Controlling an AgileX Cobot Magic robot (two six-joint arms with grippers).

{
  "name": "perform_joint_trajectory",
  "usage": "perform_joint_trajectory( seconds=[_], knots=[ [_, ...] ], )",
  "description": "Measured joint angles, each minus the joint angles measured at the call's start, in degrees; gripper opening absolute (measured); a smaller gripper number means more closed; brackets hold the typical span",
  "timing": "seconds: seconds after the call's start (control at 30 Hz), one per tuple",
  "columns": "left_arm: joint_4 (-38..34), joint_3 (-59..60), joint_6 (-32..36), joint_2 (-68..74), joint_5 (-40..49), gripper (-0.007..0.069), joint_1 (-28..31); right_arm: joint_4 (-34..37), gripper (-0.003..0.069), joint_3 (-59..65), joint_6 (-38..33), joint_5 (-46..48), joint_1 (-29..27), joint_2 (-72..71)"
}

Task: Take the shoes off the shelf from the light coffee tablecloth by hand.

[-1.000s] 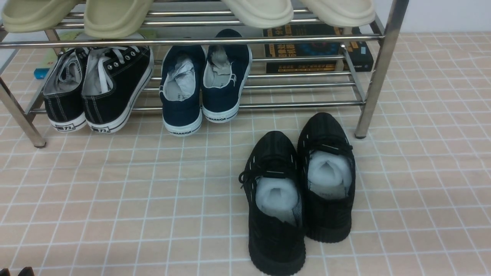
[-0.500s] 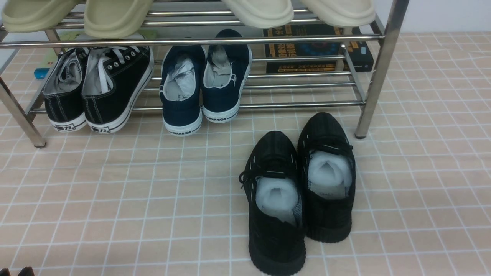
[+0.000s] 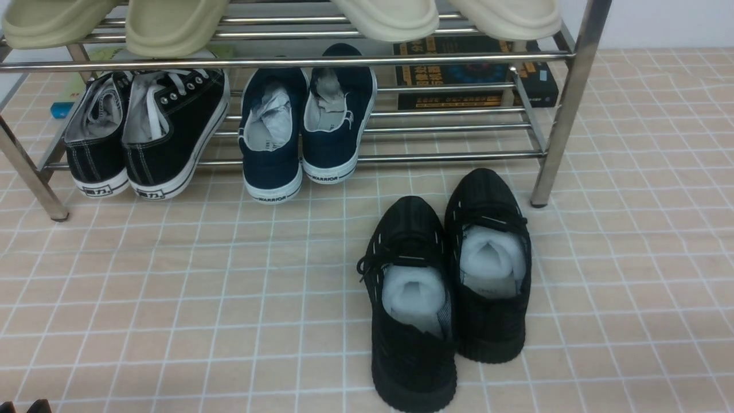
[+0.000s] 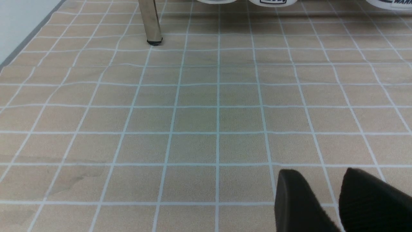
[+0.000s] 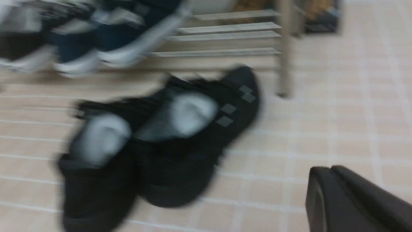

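The black knit shoes (image 3: 410, 350) stand side by side on the light coffee tablecloth (image 3: 172, 287), toes toward the shelf (image 3: 447, 156), just in front of its right leg. White paper fills both. In the blurred right wrist view the shoes (image 5: 180, 161) lie off to one side of my right gripper (image 5: 325, 172), which is shut on nothing and well apart from them. My left gripper (image 4: 320, 175) hovers over bare tablecloth (image 4: 193, 119), open with nothing between its fingers, far from the shelf leg (image 4: 151, 22). Only its dark tips (image 3: 23, 408) show in the front view, at the lower left corner.
On the lower rails sit black canvas sneakers with white soles (image 3: 143, 132) and navy sneakers (image 3: 304, 126). Pale slippers (image 3: 172, 23) rest on the upper rails. Dark books (image 3: 459, 74) lie behind the shelf, whose right leg (image 3: 550, 143) stands beside the black shoes.
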Motion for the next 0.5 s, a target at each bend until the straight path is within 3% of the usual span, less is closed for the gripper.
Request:
perform_joint_trajectory(
  seconds=[0.23,0.5],
  knots=[
    [0.00,0.00,0.00,0.00,0.04,0.0241,0.00,0.06,0.0024,8.25,0.00,1.21,-11.44,-6.03],
    [0.00,0.00,0.00,0.00,0.04,0.0241,0.00,-0.07,0.0034,9.89,0.00,2.07,-14.82,-9.14]
  ],
)
